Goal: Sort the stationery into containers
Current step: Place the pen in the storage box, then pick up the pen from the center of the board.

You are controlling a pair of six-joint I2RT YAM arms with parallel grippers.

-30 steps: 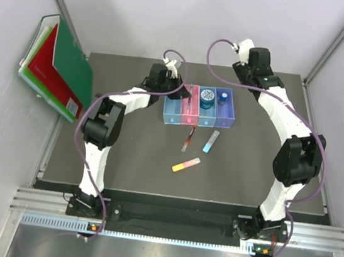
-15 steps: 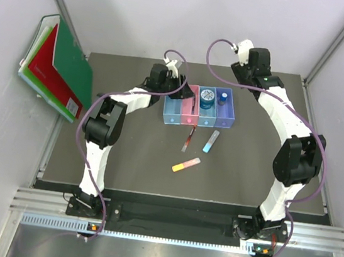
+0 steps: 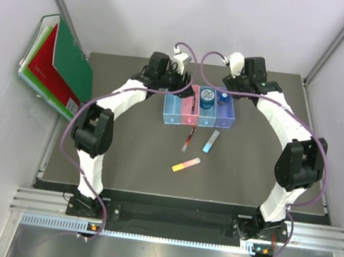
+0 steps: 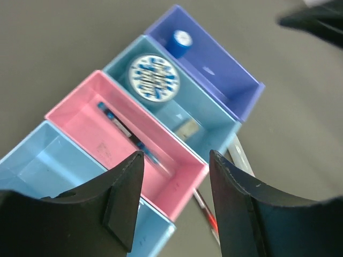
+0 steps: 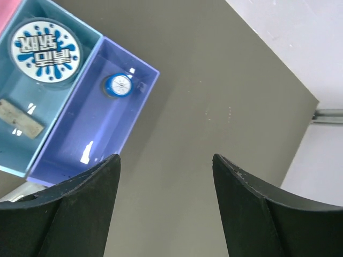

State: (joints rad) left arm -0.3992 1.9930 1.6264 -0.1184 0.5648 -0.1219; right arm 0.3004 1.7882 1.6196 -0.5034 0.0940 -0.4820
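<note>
Row of 4 joined bins sits far-centre on the mat, so I read them L to R. Light-blue bin (image 3: 172, 111) is leftmost. Pink bin (image 3: 189, 112) comes next, w/ a blue pen (image 4: 128, 134) lying lengthwise on its floor. My L claw (image 4: 175, 160) hangs over the far end of that pink bin, jaws spread, nothing between them. Blue bin (image 3: 205, 119) is third: round tin (image 3: 207, 96) at its far end, beige eraser (image 4: 187, 128) flat toward the near end. Violet bin (image 3: 225, 118) is rightmost, w/ a small blue bottle (image 5: 119, 84) upright at its far end. My R claw (image 5: 166, 160) hangs by the far right of the violet bin, jaws spread too, only mat showing between them.

Surface is a dark grey mat (image 3: 124, 154). At far left, off the mat, green and red folders (image 3: 56, 66) lean on the left wall. Red-black pen (image 3: 188, 138) lies just near of the pink bin, roughly in line w/ it. Light-blue stick (image 3: 211, 142) lies just right of that pen, near of the blue/violet bins. Yellow-pink stick (image 3: 186, 164) lies nearer still, apart from both. Pale walls close in left, far and right. A metal rail (image 3: 172, 220) runs along the near edge, w/ both arm bases on it.

Count:
- 4 bins
- 4 items binned (1 pen, 1 tin, 1 eraser, 1 bottle)
- 3 items loose on the mat (1 pen, 2 sticks)
- 2 arms, 2 claws
</note>
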